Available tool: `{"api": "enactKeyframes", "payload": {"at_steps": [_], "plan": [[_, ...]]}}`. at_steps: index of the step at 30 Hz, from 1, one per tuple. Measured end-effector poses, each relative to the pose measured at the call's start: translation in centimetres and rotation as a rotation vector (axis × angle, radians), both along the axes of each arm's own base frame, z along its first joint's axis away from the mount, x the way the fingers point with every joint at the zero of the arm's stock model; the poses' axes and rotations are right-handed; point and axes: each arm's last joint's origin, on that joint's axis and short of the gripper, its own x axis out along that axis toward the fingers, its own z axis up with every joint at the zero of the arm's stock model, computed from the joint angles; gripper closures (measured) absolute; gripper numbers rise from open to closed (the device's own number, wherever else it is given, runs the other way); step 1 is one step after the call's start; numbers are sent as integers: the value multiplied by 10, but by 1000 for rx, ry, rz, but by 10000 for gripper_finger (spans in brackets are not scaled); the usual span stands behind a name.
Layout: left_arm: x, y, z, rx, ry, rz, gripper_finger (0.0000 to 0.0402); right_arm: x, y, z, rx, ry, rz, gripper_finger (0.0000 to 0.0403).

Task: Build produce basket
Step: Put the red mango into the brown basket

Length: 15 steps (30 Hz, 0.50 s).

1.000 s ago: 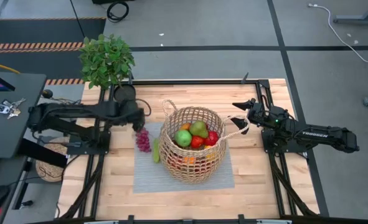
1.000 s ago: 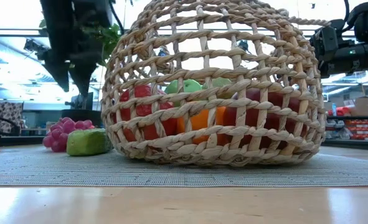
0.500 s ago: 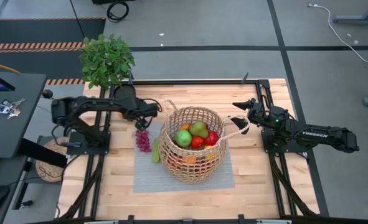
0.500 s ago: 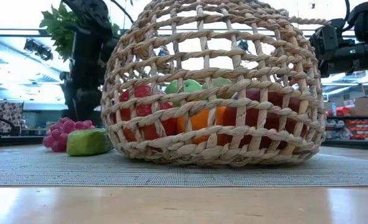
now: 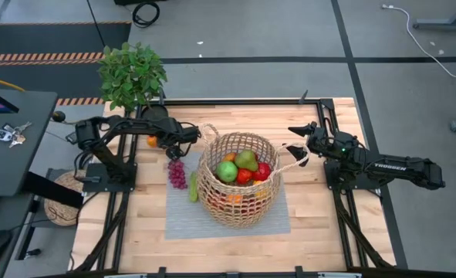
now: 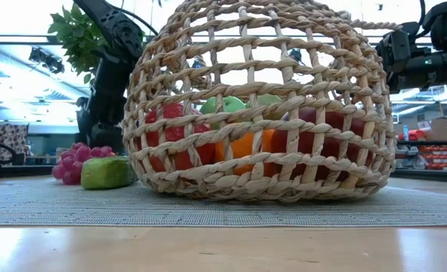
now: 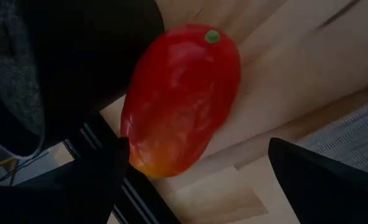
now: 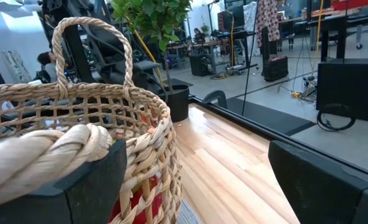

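Basket (image 5: 238, 179): tan wicker, standing on the grey mat (image 5: 181, 220) at the middle of the table (image 5: 312, 239). Already holds a green apple (image 5: 227, 171), a pear (image 5: 246, 159), red apples (image 5: 261, 171) and oranges seen through the weave in the low view.

Produce not yet in: purple grapes (image 5: 177, 174) and a green cucumber (image 5: 193, 188), both on the mat just beside the basket's left wall; a red-orange mango (image 7: 180, 99) on the bare wood near the potted plant (image 5: 132, 73).

Left claw (image 5: 187, 135): fingers spread wide, holding nothing, poised close over the mango, which fills its wrist view between the two fingers.

Right claw (image 5: 295, 139): jaws wide apart around the basket's right loop handle (image 8: 43, 152), apparently steadying it; no firm clamp is visible.

Step in hand, by judgement: picking up the mango. Next move calls for lowering the left claw astride it, closing, then carrying it over the rim.
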Motion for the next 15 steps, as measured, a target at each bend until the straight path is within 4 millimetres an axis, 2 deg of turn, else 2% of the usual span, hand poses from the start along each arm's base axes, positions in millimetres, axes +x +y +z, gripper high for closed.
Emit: {"api": "enactKeyframes", "payload": {"at_steps": [9,15], "plan": [[-1,11,-16,4,58,72,13,0,0,1,-2,-6,0,9],[-2,13,-18,-2,70,82,13,0,0,1,-2,-7,0,9]]}}
